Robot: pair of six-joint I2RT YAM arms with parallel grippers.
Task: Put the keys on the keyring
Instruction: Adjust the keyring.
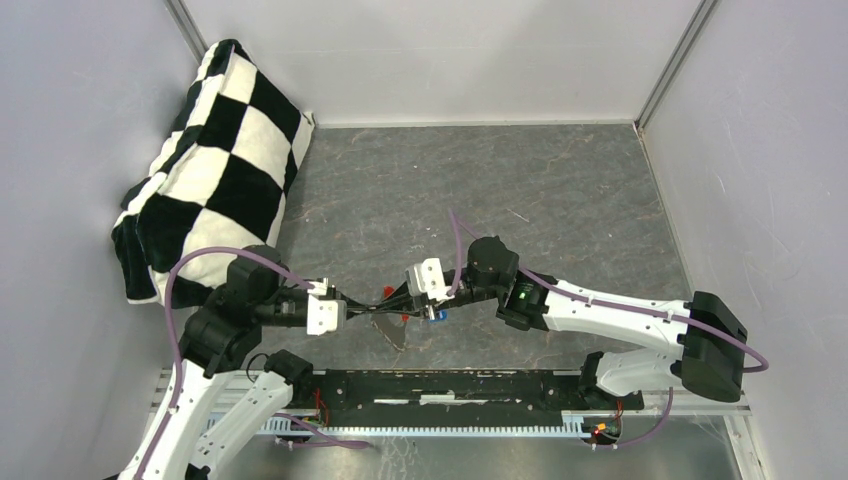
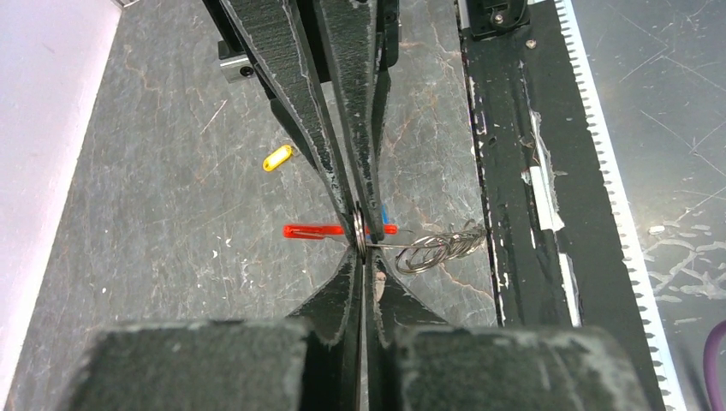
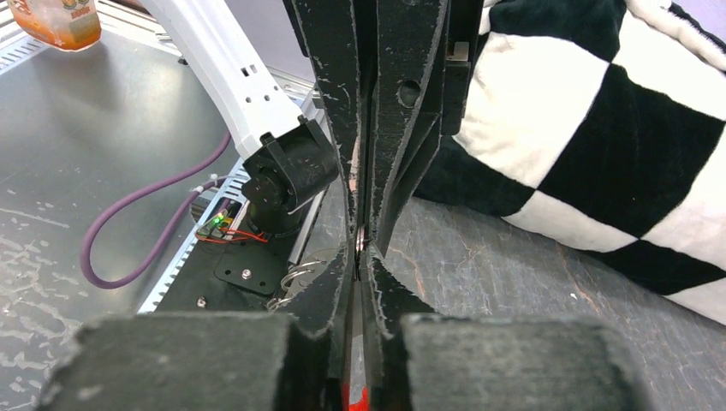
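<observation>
Both grippers meet tip to tip over the table's near middle. My left gripper is shut on a thin metal ring edge, with the red keyring running crosswise right behind its tips. My right gripper is shut too, and red from the keyring shows low between its fingers. A blue-capped key peeks out beside the left fingers. One yellow-capped key lies loose on the table. A tangle of bare wire rings hangs off the gripped spot.
A black-and-white checkered pillow leans in the back left corner. The black mounting rail runs along the near edge, close to the wire rings. White walls enclose the grey table. An orange bottle stands beyond the rail.
</observation>
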